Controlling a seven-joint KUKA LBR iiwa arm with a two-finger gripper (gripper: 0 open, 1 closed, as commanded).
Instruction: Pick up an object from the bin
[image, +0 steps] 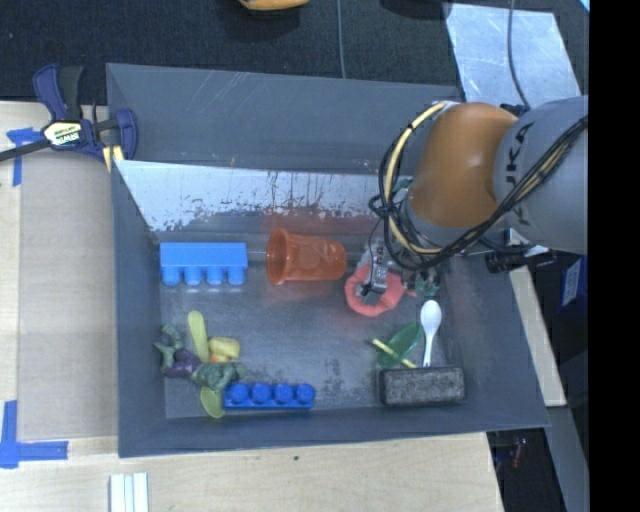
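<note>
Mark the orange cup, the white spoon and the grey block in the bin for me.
orange cup (305, 258), camera view, middle of its side wall.
white spoon (431, 317), camera view, on its bowl.
grey block (420, 386), camera view, middle of its top face.

arm (555, 190): silver-grey, smooth rounded link | lettering (522, 150): black block letters on the grey shell, partly hidden | wrist cover (462, 165): glossy orange dome | cables (400, 215): black and yellow, bundled, looped round the dome's edge | hand (373, 285): small, dark body with silver metal parts
</note>
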